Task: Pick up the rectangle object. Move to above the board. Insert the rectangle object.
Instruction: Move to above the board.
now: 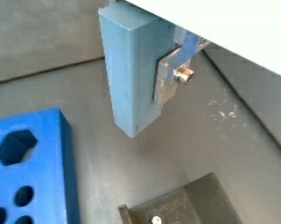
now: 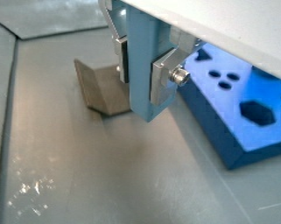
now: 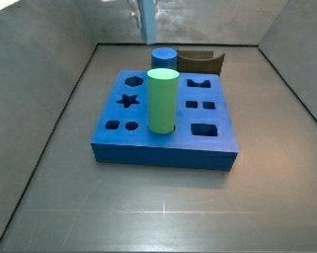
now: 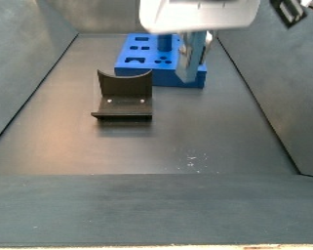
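In both wrist views the pincer (image 1: 154,70) was clamped on the rectangle object (image 1: 129,74), its silver fingers (image 2: 168,77) pressing the bar's flat faces. The bar hung upright, its lower end clear of the table (image 1: 224,149). The fixture (image 2: 98,86) stood just beside it on the floor, and the board (image 2: 230,105) lay close on the other side, with its dark holes showing. In a side view the bar (image 4: 189,57) hung near the board's edge (image 4: 145,59), not yet over it. Farther off, in a side view, a green cylinder (image 3: 162,99) and a blue cylinder (image 3: 164,57) already stood in the board (image 3: 168,148).

The pick-up looked finished and the carry toward the board seemed in hand. Next, the bar likely needed lifting above the board's top and lining up squarely over a free rectangular hole (image 3: 203,127) before descending.
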Robot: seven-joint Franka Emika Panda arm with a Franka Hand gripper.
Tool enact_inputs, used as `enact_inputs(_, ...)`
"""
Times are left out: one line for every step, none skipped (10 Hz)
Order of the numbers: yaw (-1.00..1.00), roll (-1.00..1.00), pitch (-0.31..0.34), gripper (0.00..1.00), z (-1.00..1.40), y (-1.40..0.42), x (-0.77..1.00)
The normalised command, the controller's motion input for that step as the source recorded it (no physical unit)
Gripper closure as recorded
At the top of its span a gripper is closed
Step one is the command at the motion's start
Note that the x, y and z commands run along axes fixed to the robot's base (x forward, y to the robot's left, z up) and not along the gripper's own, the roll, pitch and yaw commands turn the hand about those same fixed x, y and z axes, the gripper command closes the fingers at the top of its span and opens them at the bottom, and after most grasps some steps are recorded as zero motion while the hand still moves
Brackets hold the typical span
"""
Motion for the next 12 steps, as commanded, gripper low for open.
enact_inputs(-0.04, -0.01, 0.108, 1.00, 1.00, 0.02, 0.10)
enact_inputs(-0.04, 0.01, 0.155, 1.00, 1.00, 0.03, 0.10)
enact_inputs(-0.03, 0.03, 0.172, 1.00, 1.00, 0.03, 0.10)
enact_inputs(-0.02, 0.06, 0.180, 1.00, 1.00, 0.03, 0.09)
enact_inputs(-0.02, 0.08, 0.183, 1.00, 1.00, 0.03, 0.09)
enact_inputs(0.00, 0.10, 0.182, 1.00, 1.00, 0.03, 0.09)
enact_inputs(0.01, 0.11, 0.179, 1.00, 1.00, 0.03, 0.08)
enact_inputs(0.02, 0.11, 0.182, 1.00, 1.00, 0.03, 0.08)
enact_inputs(0.02, 0.11, 0.179, 1.00, 1.00, 0.03, 0.08)
enact_inputs(0.03, 0.11, 0.175, 1.00, 1.00, 0.03, 0.07)
enact_inputs(0.03, 0.11, 0.175, 1.00, 1.00, 0.03, 0.07)
enact_inputs(0.03, 0.12, 0.176, 1.00, 1.00, 0.03, 0.06)
